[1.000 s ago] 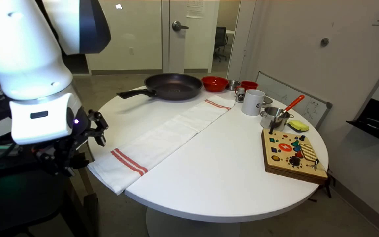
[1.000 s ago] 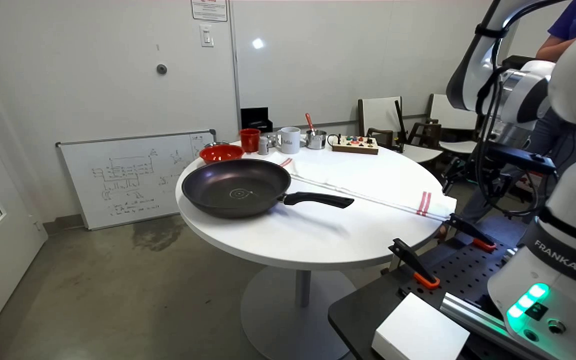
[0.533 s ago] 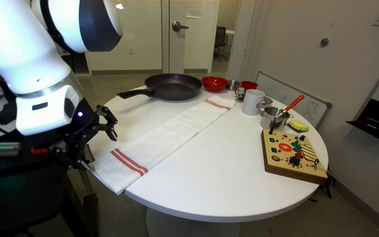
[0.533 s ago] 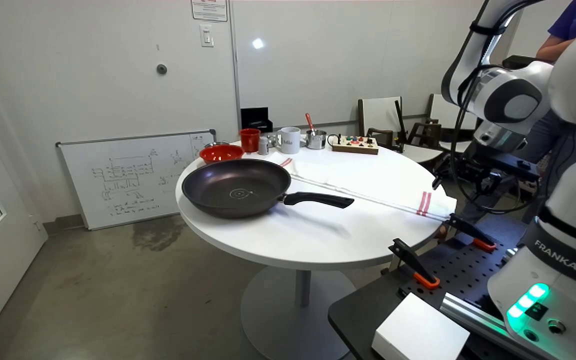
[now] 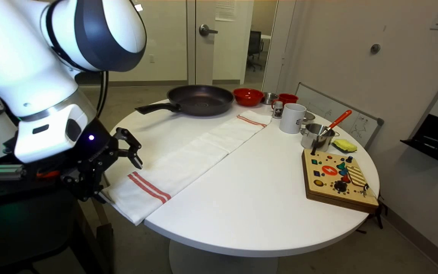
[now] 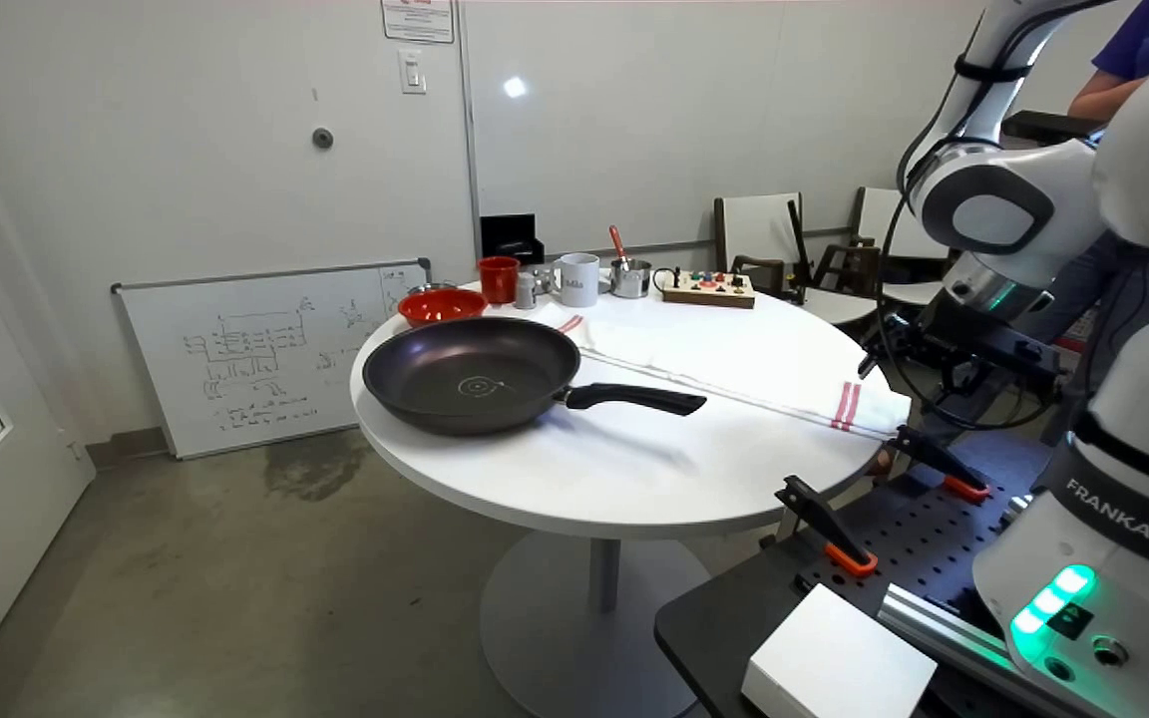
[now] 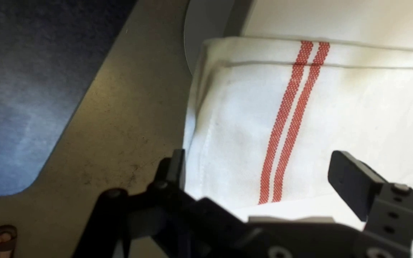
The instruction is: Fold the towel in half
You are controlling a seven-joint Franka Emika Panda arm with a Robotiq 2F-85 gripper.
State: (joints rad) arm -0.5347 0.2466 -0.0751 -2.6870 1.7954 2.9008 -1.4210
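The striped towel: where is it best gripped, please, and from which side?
I would take the striped towel by its short end nearest the robot base, coming from that side, the gripper pinching from above and below. That end juts past the edge of the round table, so its underside seems reachable.

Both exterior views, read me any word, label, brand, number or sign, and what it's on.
"FRANKA EMI", cut off at the edge: robot base.
Lightning bolt: wooden board.
Too small or blurred to read: wall notice, paper sheet, leaning whiteboard, white mug, small jar, frying pan, dark square on the base.
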